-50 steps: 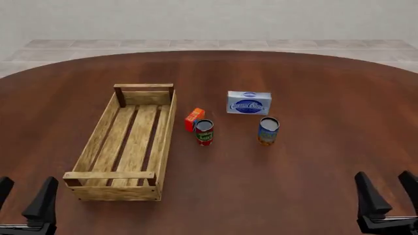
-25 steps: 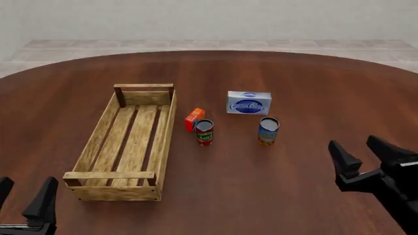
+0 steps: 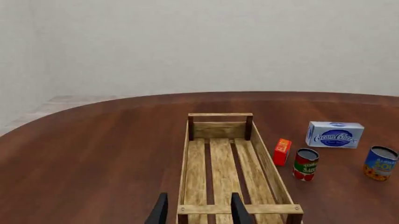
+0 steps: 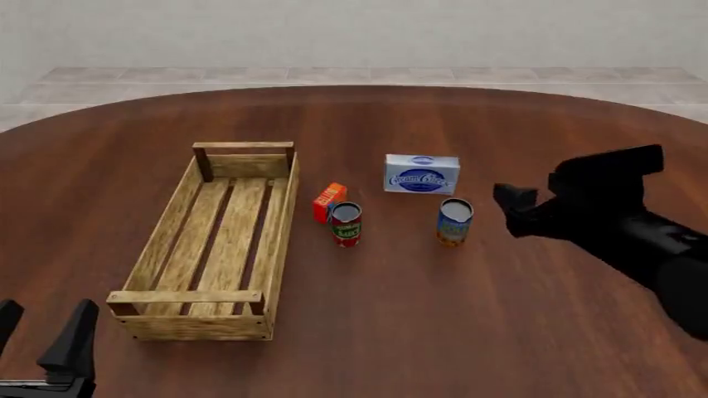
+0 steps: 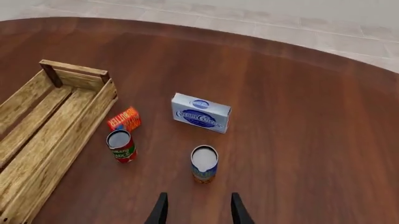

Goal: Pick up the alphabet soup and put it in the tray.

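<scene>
Front view first: the long crate-like tray of light wooden slats (image 4: 215,240) lies on the dark round wooden table (image 4: 443,332), and at its 3 o'clock stands the small orange-red box (image 4: 328,201), touching or nearly touching the red-and-green labelled can (image 4: 346,224). Further out at 3 o'clock stands the alphabet soup can, blue over orange-yellow with a silver top (image 4: 453,221), upright on the table, outside the tray. At its 11 o'clock lies the white-and-blue cream cheese box (image 4: 422,174). The right gripper (image 4: 518,211) hangs at the soup's 3 o'clock, near it, not touching; from here I cannot tell its spread. The left gripper (image 4: 42,336) sits at the tray's 7 o'clock, fingers spread.

Left wrist view: left gripper (image 3: 195,212) fingers parted, nothing between them, over the tray (image 3: 262,163) end bar; soup (image 3: 380,163) far across.

Right wrist view: right gripper (image 5: 195,210) fingers apart, empty, the soup (image 5: 204,164) just ahead, upright, silver top showing.
</scene>
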You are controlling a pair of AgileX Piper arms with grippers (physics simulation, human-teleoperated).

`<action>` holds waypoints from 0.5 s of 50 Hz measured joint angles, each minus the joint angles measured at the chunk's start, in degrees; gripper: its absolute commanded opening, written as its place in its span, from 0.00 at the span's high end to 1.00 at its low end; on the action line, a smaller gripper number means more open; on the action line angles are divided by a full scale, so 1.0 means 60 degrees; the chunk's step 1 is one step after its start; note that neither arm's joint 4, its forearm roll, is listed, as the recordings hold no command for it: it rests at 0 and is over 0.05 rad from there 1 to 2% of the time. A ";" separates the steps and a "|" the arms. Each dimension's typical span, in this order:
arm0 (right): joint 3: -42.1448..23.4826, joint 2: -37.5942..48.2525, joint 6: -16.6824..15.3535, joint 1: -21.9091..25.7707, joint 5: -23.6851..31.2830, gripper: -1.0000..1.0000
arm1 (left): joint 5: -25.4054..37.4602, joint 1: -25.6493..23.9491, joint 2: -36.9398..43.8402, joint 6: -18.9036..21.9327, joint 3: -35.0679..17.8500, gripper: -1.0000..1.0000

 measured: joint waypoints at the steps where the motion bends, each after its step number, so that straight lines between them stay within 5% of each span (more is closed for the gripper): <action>1: -0.0146 0.0121 -0.0003 0.0017 0.0095 0.00 | 0.0000 0.0000 0.0000 0.0000 0.0000 0.00; 25: -0.2311 0.3165 -0.0100 -0.0083 0.0713 0.00 | 0.0000 0.0000 0.0000 0.0000 0.0000 0.00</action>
